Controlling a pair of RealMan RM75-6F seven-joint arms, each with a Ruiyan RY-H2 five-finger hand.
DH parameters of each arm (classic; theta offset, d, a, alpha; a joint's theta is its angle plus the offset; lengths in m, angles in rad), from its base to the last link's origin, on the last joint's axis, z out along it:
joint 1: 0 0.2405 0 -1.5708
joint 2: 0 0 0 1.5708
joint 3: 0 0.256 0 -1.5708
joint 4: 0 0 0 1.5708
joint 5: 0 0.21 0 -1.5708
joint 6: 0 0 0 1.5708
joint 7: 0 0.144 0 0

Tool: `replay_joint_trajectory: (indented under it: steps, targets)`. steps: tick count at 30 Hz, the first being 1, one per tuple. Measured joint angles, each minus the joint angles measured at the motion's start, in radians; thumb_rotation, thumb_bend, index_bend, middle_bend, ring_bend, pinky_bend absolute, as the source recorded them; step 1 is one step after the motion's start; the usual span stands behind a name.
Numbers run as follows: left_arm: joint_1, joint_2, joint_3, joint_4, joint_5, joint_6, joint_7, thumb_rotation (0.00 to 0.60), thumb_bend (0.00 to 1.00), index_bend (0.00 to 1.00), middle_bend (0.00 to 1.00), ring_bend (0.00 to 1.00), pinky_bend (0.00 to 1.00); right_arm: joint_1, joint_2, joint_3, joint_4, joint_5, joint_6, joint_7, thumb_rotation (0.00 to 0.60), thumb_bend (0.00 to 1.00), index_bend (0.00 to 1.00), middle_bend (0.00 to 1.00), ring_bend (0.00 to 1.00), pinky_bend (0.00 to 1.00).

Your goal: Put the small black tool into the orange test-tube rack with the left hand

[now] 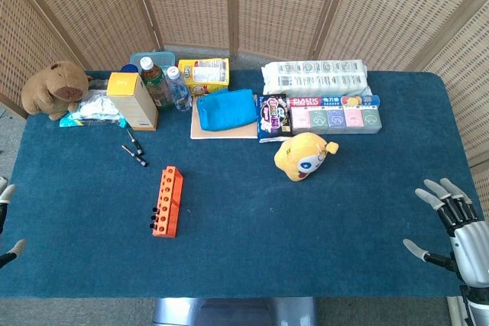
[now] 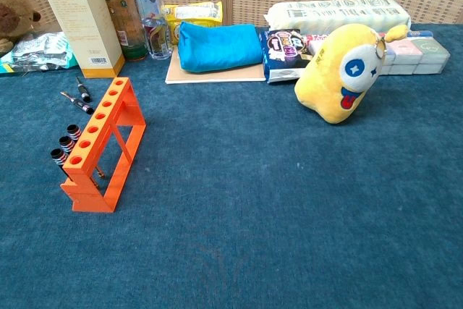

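An orange test-tube rack (image 1: 166,201) (image 2: 103,142) stands on the blue table, left of centre, with three black tools (image 2: 65,145) upright along its left side. Two small black tools (image 1: 134,149) (image 2: 79,95) lie loose on the cloth just behind the rack, near the yellow box. My left hand (image 1: 6,223) shows only as fingertips at the left edge of the head view, far from the tools, holding nothing. At the lower right edge my right hand (image 1: 451,223) hovers with fingers spread and empty. Neither hand appears in the chest view.
Along the back stand a brown plush (image 1: 53,89), a yellow box (image 1: 134,100), two bottles (image 1: 164,84), a blue pouch (image 1: 227,108) on a board, snack packs and a tissue pack (image 1: 315,77). A yellow plush toy (image 1: 303,156) sits mid-table.
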Motion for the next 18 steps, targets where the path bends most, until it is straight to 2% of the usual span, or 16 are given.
replay_joint_trajectory:
  steps: [10, 11, 12, 13, 14, 15, 16, 18]
  targets:
    - [0.006, 0.004, 0.000, 0.005, 0.018, 0.008, -0.018, 0.600, 0.03, 0.00, 0.01, 0.00, 0.00, 0.001, 0.004, -0.006, -0.007, 0.003, -0.006, -0.005, 0.589, 0.00, 0.17, 0.11, 0.05, 0.06]
    - [0.007, 0.005, 0.000, 0.004, 0.021, 0.010, -0.021, 0.600, 0.03, 0.00, 0.06, 0.00, 0.00, 0.001, 0.005, -0.006, -0.008, 0.003, -0.006, -0.005, 0.588, 0.00, 0.17, 0.11, 0.05, 0.06]
    - [0.008, 0.006, 0.000, 0.004, 0.023, 0.012, -0.024, 0.600, 0.04, 0.00, 0.18, 0.07, 0.00, 0.000, 0.005, -0.007, -0.009, 0.004, -0.005, -0.005, 0.590, 0.00, 0.16, 0.11, 0.05, 0.06]
    - [0.009, 0.007, -0.001, 0.004, 0.025, 0.015, -0.026, 0.600, 0.04, 0.00, 0.38, 0.24, 0.07, 0.000, 0.006, -0.007, -0.010, 0.004, -0.005, -0.005, 0.591, 0.00, 0.16, 0.11, 0.05, 0.06]
    - [0.010, 0.007, -0.002, 0.004, 0.028, 0.021, -0.029, 0.600, 0.05, 0.00, 0.52, 0.40, 0.18, 0.000, 0.006, -0.007, -0.011, 0.005, -0.006, -0.005, 0.591, 0.00, 0.16, 0.11, 0.05, 0.06]
    - [0.010, 0.008, -0.003, 0.004, 0.032, 0.024, -0.034, 0.600, 0.05, 0.00, 0.72, 0.65, 0.41, 0.001, 0.006, -0.007, -0.013, 0.007, -0.006, -0.005, 0.592, 0.00, 0.16, 0.11, 0.05, 0.06]
    - [0.009, 0.008, -0.005, 0.005, 0.034, 0.026, -0.039, 0.600, 0.05, 0.00, 0.87, 0.85, 0.67, 0.001, 0.007, -0.006, -0.013, 0.010, -0.008, -0.005, 0.590, 0.00, 0.16, 0.11, 0.05, 0.06]
    - [0.007, 0.005, -0.016, 0.010, 0.034, 0.033, -0.052, 0.600, 0.07, 0.00, 0.98, 0.98, 0.94, 0.003, 0.007, -0.005, -0.015, 0.014, -0.013, -0.007, 0.590, 0.00, 0.16, 0.11, 0.05, 0.06]
